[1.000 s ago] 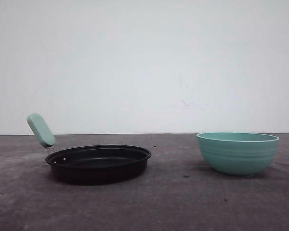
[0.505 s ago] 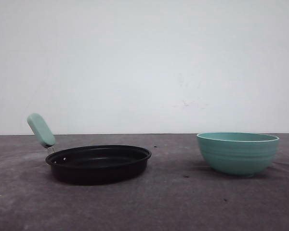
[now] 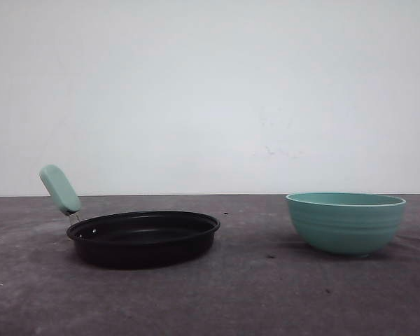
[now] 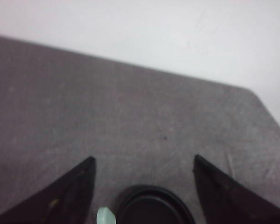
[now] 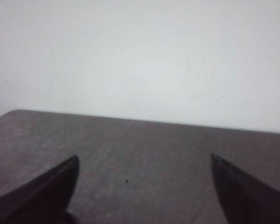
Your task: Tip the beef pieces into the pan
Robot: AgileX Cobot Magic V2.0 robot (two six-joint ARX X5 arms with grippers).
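Toward the table's [image 3: 266, 294] left edge, the pan [image 3: 143, 238] is sitting empty; the bowl [image 3: 346, 222] is waiting rightward, beef pieces unseen. Both left gripper [image 4: 143, 161] and right gripper [image 5: 144, 158] are hanging released; pouring is not yet begun.

The pan [image 3: 143, 239] sits on the counter [image 3: 266, 301] at the left, its handle [image 3: 59, 189] angled up and away at its left side. The bowl [image 3: 346, 222] stands well apart to the right. A wall [image 3: 210, 91] rises behind both.
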